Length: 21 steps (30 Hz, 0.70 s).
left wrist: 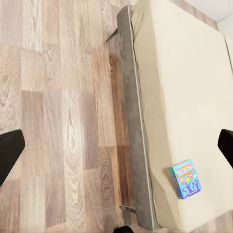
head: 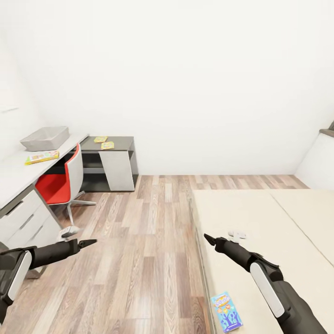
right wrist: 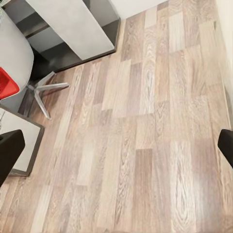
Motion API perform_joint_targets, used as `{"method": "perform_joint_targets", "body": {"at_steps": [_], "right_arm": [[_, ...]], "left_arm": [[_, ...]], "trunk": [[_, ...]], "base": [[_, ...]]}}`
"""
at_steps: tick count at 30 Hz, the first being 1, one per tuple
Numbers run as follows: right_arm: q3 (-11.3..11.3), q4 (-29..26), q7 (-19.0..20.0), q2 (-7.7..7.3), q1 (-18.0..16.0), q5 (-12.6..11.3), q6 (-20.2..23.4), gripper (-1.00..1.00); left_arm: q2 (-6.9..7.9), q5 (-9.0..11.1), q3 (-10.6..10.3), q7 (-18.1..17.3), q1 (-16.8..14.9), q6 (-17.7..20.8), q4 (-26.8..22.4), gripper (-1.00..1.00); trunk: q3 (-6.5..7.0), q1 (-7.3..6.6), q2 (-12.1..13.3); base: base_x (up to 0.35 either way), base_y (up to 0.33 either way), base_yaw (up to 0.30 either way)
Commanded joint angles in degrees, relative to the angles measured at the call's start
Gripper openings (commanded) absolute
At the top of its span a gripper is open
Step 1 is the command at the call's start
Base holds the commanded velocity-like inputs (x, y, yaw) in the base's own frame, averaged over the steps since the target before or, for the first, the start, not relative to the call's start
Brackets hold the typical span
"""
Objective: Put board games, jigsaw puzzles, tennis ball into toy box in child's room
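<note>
The small blue cartoon-printed board game box point(head: 227, 311) lies flat near the cream bed's point(head: 278, 222) edge, also seen from the left wrist. On the pale grey tabletop point(head: 14, 176) sit the translucent grey toy box point(head: 45, 138), the yellow Skip-Bo box point(head: 41, 157) and, on the dark wing, two jigsaw boards point(head: 104, 142). Both wrist views show each gripper's fingers spread wide, holding nothing; the right wrist looks down at the wood floor, with the red-and-white chair point(right wrist: 12, 73) at the left edge.

Toy box point(head: 45, 138) on table point(head: 14, 178) left; game box point(head: 227, 311) on bed point(head: 260, 222) right.

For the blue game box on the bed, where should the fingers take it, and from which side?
The blue game box lies flat near the bed's floor-side edge. Probably best: come from above with the right gripper and pinch across its narrow width at mid-length. It is thin, so sliding it over the bed edge first may help.
</note>
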Motion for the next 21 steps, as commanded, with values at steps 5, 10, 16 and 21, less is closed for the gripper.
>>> {"method": "perform_joint_targets", "body": {"at_steps": [5, 10, 16, 21], "right_arm": [[0.03, -0.07, -0.08, 0.0, -0.04, -0.33, 0.29, 1.0], [0.03, -0.07, -0.1, -0.01, -0.04, -0.38, 0.29, 1.0], [0.03, -0.07, -0.1, 0.0, -0.04, -0.39, 0.29, 1.0], [0.03, -0.07, -0.11, 0.01, -0.04, -0.42, 0.26, 1.0]], "left_arm": [[0.0, 0.01, 0.05, -0.19, -0.06, 0.24, 0.02, 1.0], [0.0, 0.0, 0.05, -0.19, -0.06, 0.24, 0.06, 1.0], [0.0, -0.01, 0.09, -0.18, -0.07, 0.24, 0.12, 1.0], [0.0, -0.01, 0.13, -0.18, -0.06, 0.24, 0.13, 1.0]], "trunk": [[-0.12, 0.03, -0.12], [-0.12, 0.03, -0.12], [-0.12, 0.03, -0.12], [-0.12, 0.03, -0.12]], "base": [[0.0, 0.281, 0.0], [0.013, 0.286, 0.0], [0.079, 0.287, -0.064], [0.108, 0.288, -0.221]]}}
